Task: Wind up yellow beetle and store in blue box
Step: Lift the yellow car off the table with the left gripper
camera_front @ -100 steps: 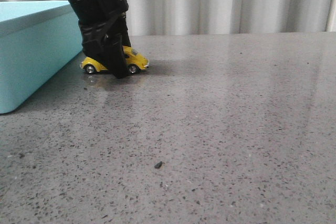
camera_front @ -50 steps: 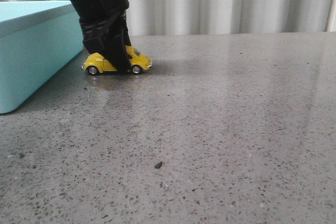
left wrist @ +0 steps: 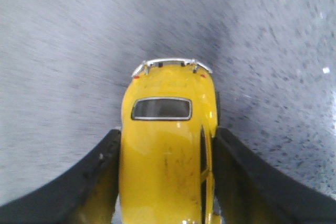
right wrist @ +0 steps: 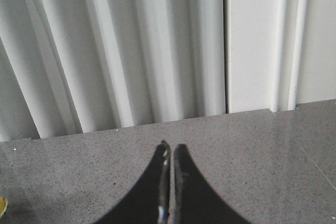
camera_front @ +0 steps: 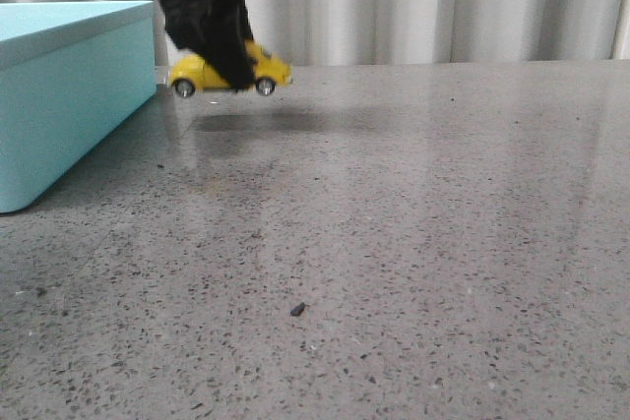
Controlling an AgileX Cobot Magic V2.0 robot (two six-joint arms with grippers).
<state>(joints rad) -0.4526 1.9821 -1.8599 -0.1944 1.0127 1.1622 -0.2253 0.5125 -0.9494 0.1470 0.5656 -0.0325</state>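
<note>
Nearest in the front view, a small dark speck (camera_front: 296, 309) lies on the grey speckled table (camera_front: 413, 243), at about 6 o'clock in the picture. Farther back, at 9 o'clock, the blue box (camera_front: 59, 86) stands on the table with its near corner toward the camera, its rim overhanging slightly.

Beyond the box's corner, at about 11 o'clock, the left gripper (camera_front: 221, 61) holds the yellow beetle (camera_front: 266, 68) clear of the table — a blurred shadow lies on the surface under it. The car's long axis runs left to right across the front view and sits roughly level, both visible wheels at about the same height. From this view I cannot tell which end is the nose. The gripper comes down from about 11 o'clock and crosses the car's middle, so both ends stick out past it.

In the left wrist view the 2 black fingers (left wrist: 247, 177) press against the car's flanks, one on each side, closed onto the body. The chrome bumper end and a dark window point away from the fingers.

The right gripper (right wrist: 169, 153) is apart from all this — its fingertips are almost touching, nothing between them, above bare table with pale curtains (right wrist: 115, 51) behind.
</note>
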